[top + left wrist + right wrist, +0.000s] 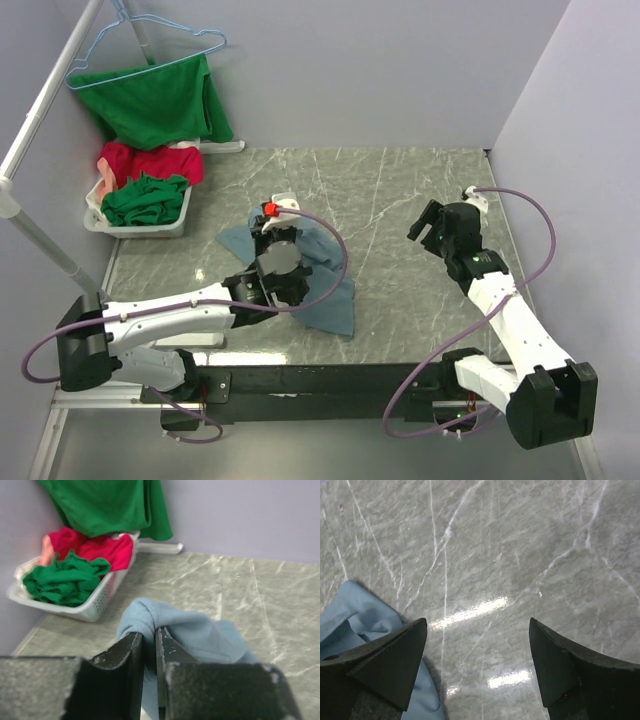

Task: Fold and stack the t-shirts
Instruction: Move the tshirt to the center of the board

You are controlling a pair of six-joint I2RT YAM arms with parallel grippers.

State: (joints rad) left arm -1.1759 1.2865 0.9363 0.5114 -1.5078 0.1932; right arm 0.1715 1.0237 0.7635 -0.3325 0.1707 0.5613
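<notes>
A dusty grey-blue t-shirt (332,298) lies crumpled on the marble table left of centre. My left gripper (272,226) is over it, shut on a raised fold of that t-shirt (200,630), with the cloth pinched in the narrow gap between the black fingers (122,652). My right gripper (425,226) hovers to the right of the shirt, open and holding nothing. In the right wrist view its gripper (477,625) looks down on bare marble, and an edge of the blue shirt (350,610) lies at its left. A red t-shirt (150,160) and a green one (145,198) fill a basket.
The white basket (140,228) stands at the back left against the wall. Above it another green shirt (160,100) hangs on a light blue hanger (150,45). A slanted white pole (35,235) runs along the left side. Grey walls enclose the table.
</notes>
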